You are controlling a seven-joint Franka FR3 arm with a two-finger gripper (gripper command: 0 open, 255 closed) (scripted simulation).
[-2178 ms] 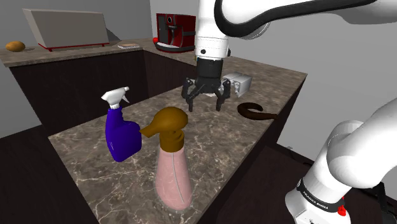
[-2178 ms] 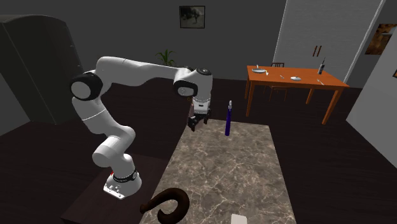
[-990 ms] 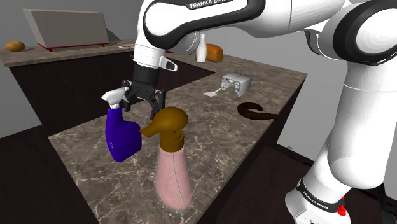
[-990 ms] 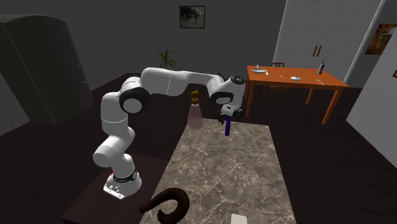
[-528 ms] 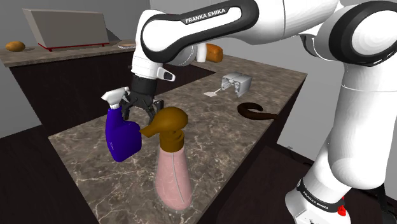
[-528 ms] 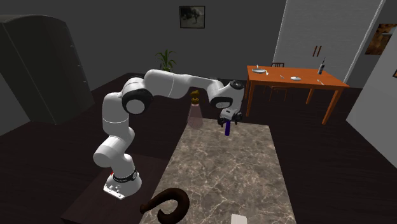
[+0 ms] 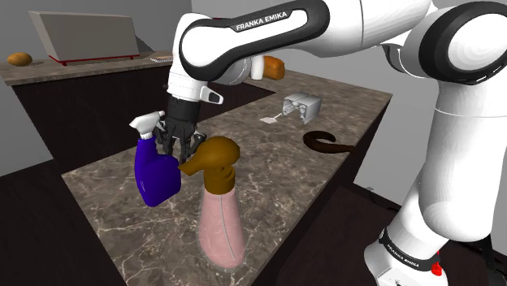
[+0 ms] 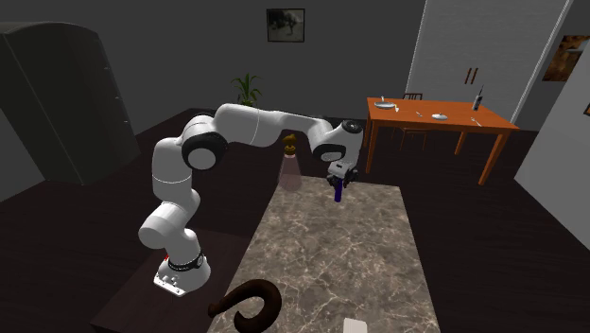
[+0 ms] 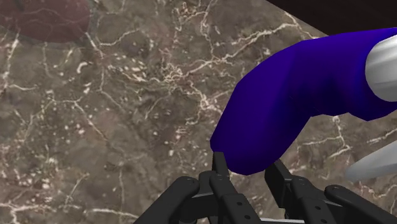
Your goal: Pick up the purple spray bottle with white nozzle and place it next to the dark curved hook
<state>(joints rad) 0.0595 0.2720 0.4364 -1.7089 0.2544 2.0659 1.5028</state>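
On the marble counter (image 7: 268, 191), the purple spray bottle (image 7: 154, 177) stands upright at the near side of the hand, its white nozzle (image 7: 146, 123) poking out just past the knuckles; the black gripper (image 7: 179, 145) has come in from above at the bottle's wide body, and the wrist view shows the fingers (image 9: 219, 167) drawn in close, one tip against each flank of the purple body, so the hand appears to have hold of the bottle while its base rests on the stone; off to the other side of the hand rises a pink spray bottle (image 7: 220, 221), its brown trigger head (image 7: 214, 157) higher than the fingertips and clearly apart from them; well away from the hand, across open counter, lies the dark curved hook (image 7: 327, 145), with a small white object (image 7: 302, 106) a little beyond it. The lift looks like the next step, and the hazards are plain enough: the grip sits on a rounded, sloping surface, so the bottle could swing or slide out between the pads once it leaves the counter; the pink bottle stands off to one side of the way to the hook, so a low, wide carry could clip its brown head and topple it; and setting down too near could nudge the hook or the white object out of place.
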